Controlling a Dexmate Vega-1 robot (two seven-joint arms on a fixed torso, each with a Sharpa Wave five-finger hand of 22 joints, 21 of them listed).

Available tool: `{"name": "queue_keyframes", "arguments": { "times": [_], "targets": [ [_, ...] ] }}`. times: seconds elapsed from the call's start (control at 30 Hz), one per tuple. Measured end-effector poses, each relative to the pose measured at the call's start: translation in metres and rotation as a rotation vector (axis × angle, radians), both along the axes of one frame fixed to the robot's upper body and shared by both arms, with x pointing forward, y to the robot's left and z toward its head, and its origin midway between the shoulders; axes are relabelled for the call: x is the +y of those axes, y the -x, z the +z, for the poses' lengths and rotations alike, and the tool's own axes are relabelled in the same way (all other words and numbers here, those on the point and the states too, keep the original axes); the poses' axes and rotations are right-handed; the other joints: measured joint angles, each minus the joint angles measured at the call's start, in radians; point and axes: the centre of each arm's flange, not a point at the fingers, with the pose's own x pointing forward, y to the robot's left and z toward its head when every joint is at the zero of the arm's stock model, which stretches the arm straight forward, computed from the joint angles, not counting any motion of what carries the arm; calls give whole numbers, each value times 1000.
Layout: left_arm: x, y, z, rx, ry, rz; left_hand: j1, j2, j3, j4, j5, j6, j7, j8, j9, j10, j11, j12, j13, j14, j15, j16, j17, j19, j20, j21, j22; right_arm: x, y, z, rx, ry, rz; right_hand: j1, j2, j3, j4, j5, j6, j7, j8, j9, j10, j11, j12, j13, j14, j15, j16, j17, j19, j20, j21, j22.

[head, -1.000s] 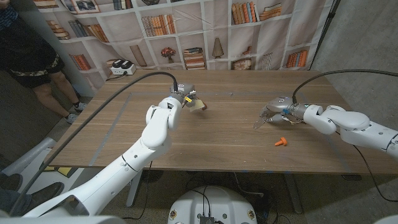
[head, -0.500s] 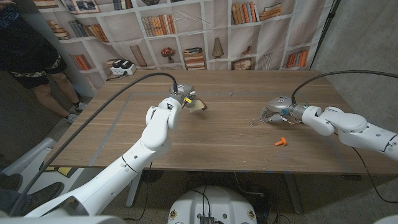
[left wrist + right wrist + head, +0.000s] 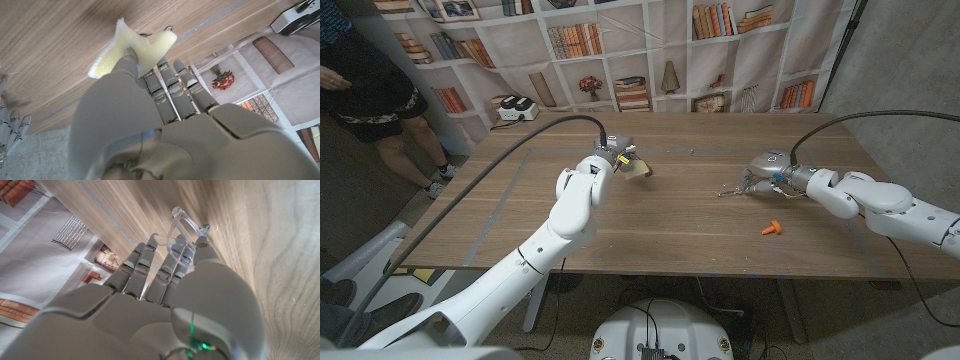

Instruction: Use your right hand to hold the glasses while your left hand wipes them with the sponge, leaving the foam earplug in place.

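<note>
My left hand (image 3: 617,160) pinches the sponge (image 3: 638,170) above the surface (image 3: 670,225) at centre-left; my right hand (image 3: 766,176) grips the glasses (image 3: 734,189) right of centre, earplug (image 3: 772,228) just nearer.

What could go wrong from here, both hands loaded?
The right hand holds the clear-framed glasses only at the fingertips; wiping pressure might twist them loose. The left hand pinches the pale yellow sponge by one edge, so it could fold. The orange foam earplug lies near the right arm; a sweep could knock it.
</note>
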Motion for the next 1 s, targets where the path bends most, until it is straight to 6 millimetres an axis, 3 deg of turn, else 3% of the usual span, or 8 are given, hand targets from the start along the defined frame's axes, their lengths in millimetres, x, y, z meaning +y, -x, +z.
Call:
{"name": "queue_keyframes", "arguments": {
  "times": [1.0],
  "targets": [
    [6,-2,4,-50,33,-12,-9,-9,3,-3,0,0,0,1,0,-2,2,3,0,0,0,0,0,-5,6,0,0,10,13,20,-95,-120,-84,5,-5,0,0,-8,11,11,7,0,37,-6,2,-6,40,-11,1,-2,0,0,0,0]
  ]
}}
